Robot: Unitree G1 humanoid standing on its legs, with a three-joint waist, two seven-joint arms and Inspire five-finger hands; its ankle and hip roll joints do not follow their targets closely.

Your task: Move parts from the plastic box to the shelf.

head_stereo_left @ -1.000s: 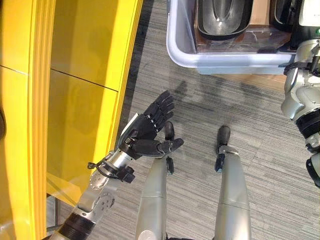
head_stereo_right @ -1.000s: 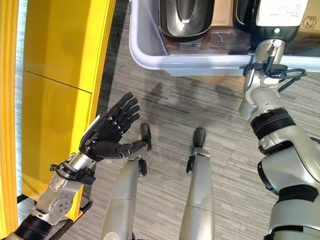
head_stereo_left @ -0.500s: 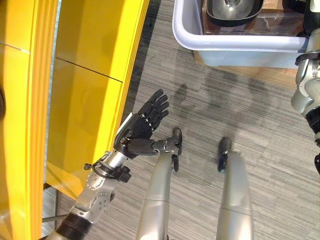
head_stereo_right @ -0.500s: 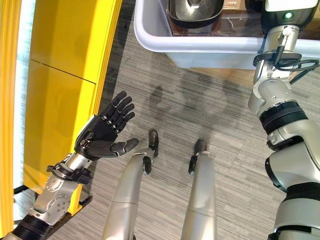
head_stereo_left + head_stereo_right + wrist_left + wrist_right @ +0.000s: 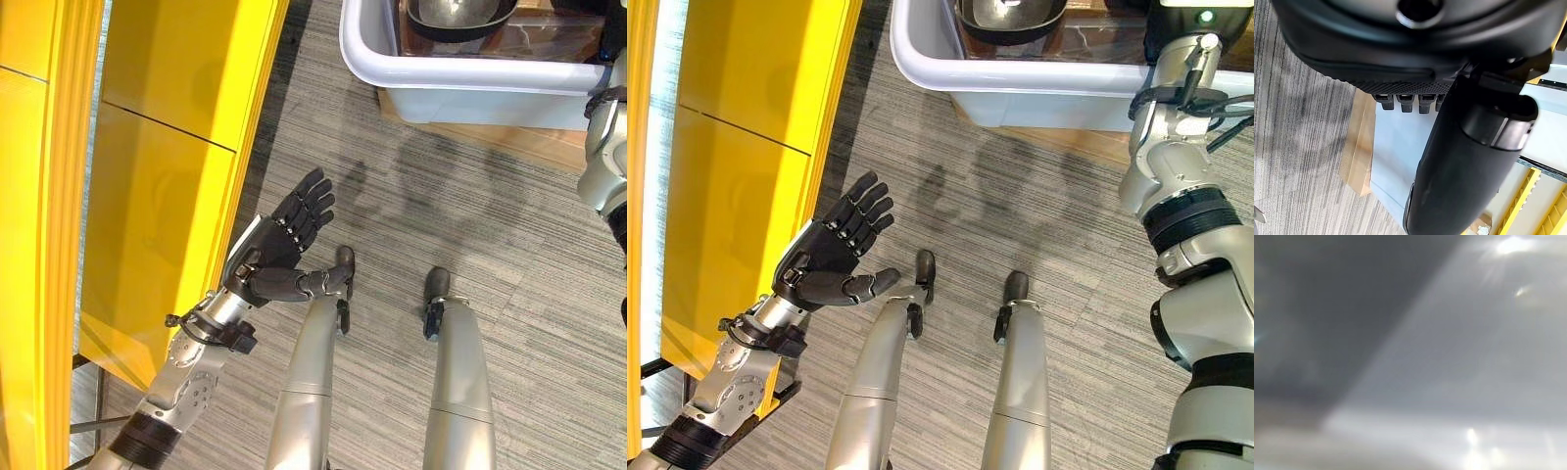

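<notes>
Left hand (image 5: 279, 245) hangs spread and empty beside the yellow shelf (image 5: 167, 147), right arm reaches into the plastic box (image 5: 1038, 83) where dark parts (image 5: 1009, 18) lie, right-hand state unreadable; best to confirm firm grasp before lifting clear of the rim.

the plastic box (image 5: 460, 83) is pale grey-white with a rounded rim and sits on a brown cardboard box. inside it lies a dark, shiny, bowl-shaped part (image 5: 1011, 20). the shelf (image 5: 157, 176) is yellow and stands beside it.
</notes>
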